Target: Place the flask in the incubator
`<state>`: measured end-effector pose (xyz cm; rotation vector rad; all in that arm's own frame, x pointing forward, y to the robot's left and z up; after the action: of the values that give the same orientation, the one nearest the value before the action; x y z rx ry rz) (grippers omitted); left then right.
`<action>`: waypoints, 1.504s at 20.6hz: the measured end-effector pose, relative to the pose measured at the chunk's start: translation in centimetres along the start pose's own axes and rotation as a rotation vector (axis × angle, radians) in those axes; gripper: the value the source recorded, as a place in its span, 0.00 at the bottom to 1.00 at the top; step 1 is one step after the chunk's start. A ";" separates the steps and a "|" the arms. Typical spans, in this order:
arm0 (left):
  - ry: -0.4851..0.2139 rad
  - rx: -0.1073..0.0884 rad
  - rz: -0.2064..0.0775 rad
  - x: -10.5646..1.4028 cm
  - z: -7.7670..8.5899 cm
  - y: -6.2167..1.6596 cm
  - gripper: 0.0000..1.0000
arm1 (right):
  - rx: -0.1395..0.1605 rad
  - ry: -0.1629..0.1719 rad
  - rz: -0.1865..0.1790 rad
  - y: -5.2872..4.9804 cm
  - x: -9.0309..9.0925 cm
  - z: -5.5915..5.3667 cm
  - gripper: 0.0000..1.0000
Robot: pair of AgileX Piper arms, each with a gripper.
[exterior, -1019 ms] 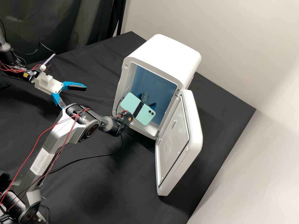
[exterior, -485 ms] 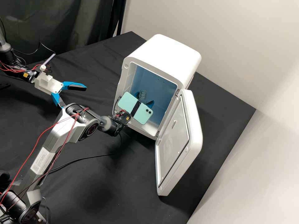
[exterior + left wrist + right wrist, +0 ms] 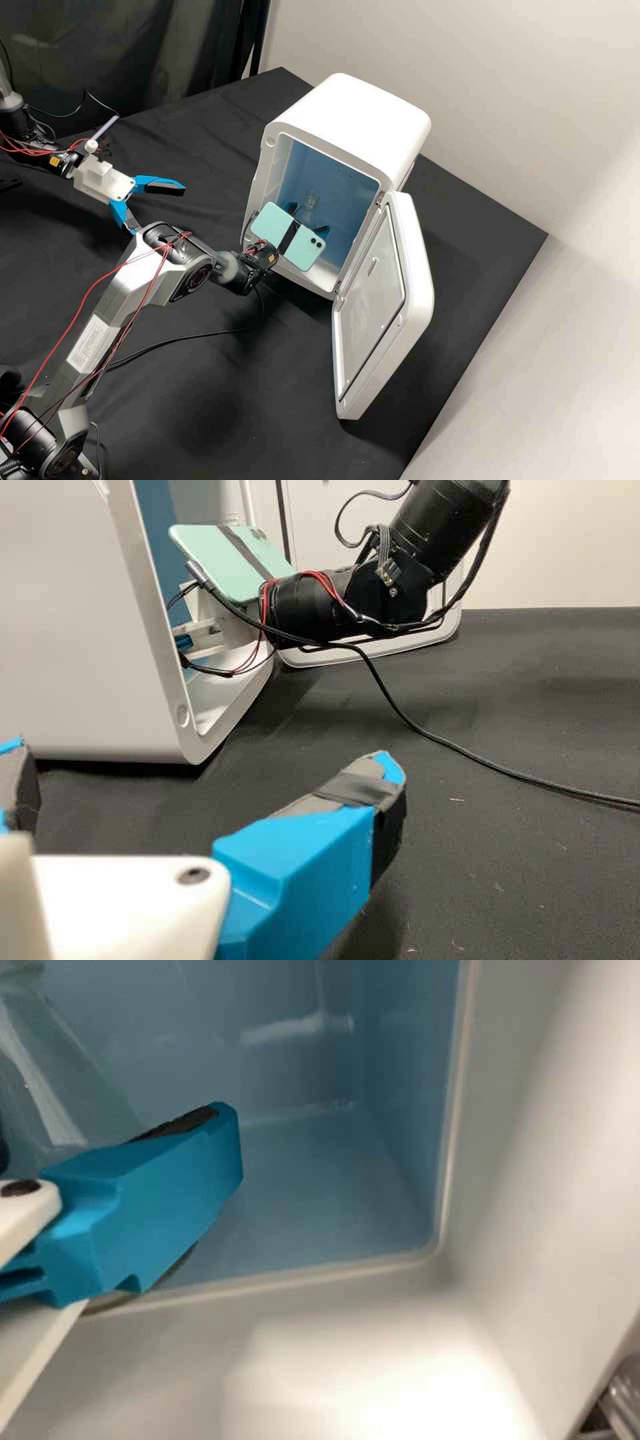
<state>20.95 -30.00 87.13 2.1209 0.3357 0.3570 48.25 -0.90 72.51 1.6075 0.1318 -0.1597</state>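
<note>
Right gripper (image 3: 307, 215) sits inside the open incubator (image 3: 353, 120), fingers spread either side of the flask (image 3: 310, 199). The flask looks to stand upright on the blue chamber floor, toward the back, and nothing pinches the glass, so I judge it set down. Door (image 3: 383, 300) swung wide, giving the arm room; left gripper (image 3: 142, 199) hangs over the bench (image 3: 220, 373) well apart, fingers spread, holding nothing, out of the way.

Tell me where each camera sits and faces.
High view: fixed above the bench, looking down at the open incubator; left gripper and right arm show.
Left wrist: low over the bench, facing the incubator; left gripper shows.
Right wrist: at the incubator's opening, facing its blue inside; one blue finger shows.
Shared: high and left wrist views both show the right arm's phone.
</note>
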 end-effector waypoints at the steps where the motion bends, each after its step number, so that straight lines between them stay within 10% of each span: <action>1: 0.000 -0.001 0.000 0.0 0.0 0.00 1.00 | 0.000 -0.002 -0.002 -0.1 -0.1 0.1 1.00; 14: 0.000 -0.001 0.000 0.0 0.0 0.00 1.00 | 0.003 -0.016 0.007 0.4 -0.2 0.7 1.00; 31: 0.000 -0.001 0.000 0.0 0.0 0.00 1.00 | 0.101 0.024 -0.022 0.5 -2.2 1.4 1.00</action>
<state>20.95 -30.00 87.13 2.1198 0.3354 0.3571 46.17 -2.25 73.38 1.7096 0.1628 -0.1663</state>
